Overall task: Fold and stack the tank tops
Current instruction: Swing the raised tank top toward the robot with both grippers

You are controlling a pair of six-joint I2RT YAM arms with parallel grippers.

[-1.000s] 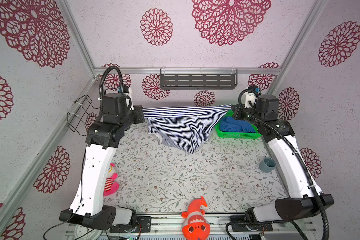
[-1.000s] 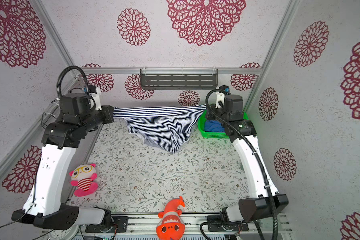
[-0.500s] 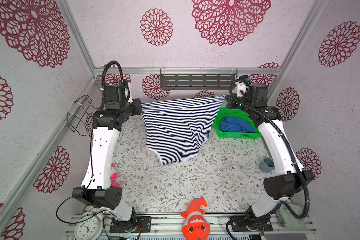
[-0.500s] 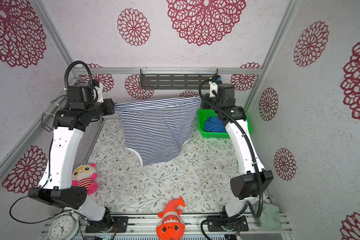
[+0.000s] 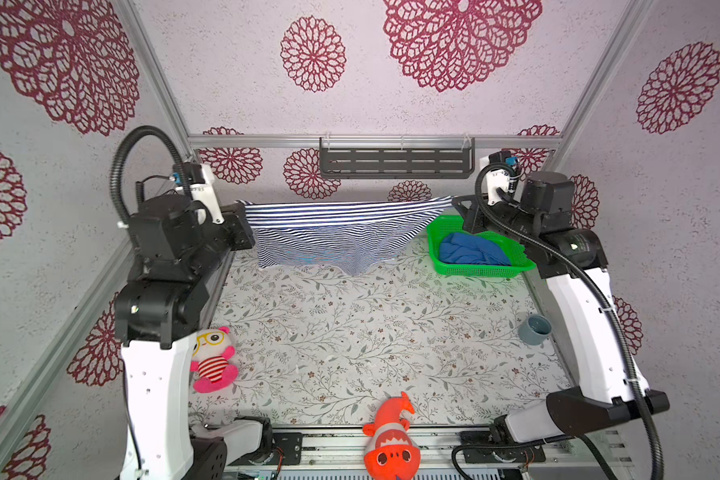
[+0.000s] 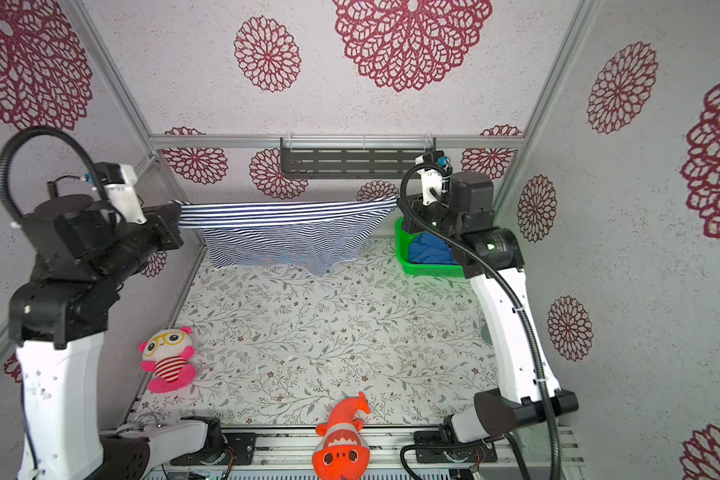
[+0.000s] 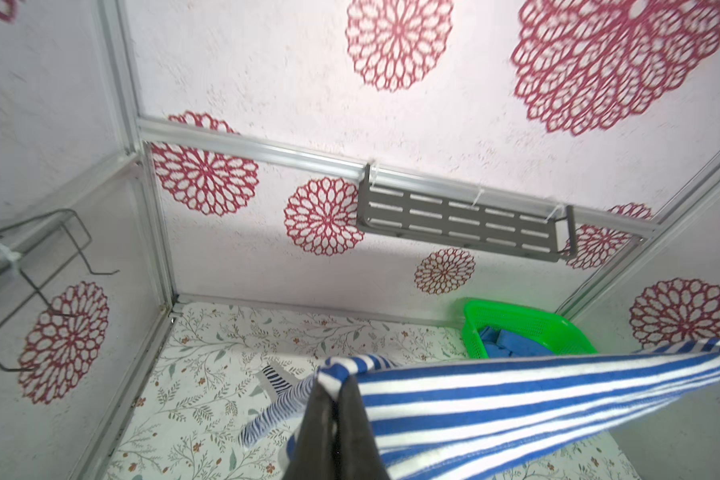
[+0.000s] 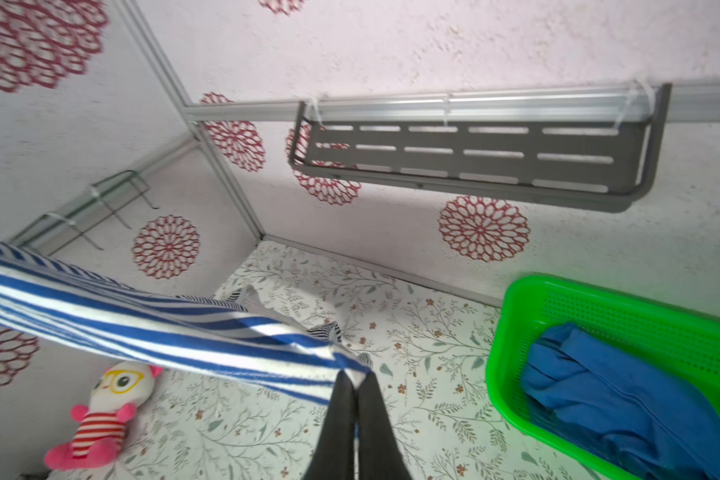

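Clamping opposite ends of the striped tank top (image 5: 333, 237), the left tool (image 5: 244, 208) and the right tool (image 5: 454, 204) are both pressed together on cloth. Each wrist view shows dark fingers (image 7: 352, 424) pinched on a bunched striped edge. Between the two tools the upper hem runs as a taut, nearly level band. The rest of the garment sags beneath it, its lower part hanging clear of the floral worktop (image 5: 371, 332).

Just beneath the right tool sits the green basket (image 5: 481, 272), with the plain blue tank top (image 5: 472, 249) crumpled inside. Farther back along that arm, a grey cup (image 5: 535, 329) stands at the worktop's side. Well away from the left tool, a pink plush toy (image 5: 213, 359) lies beside that arm. Farthest from both tools, an orange fish plush (image 5: 387, 436) rests at the front edge.
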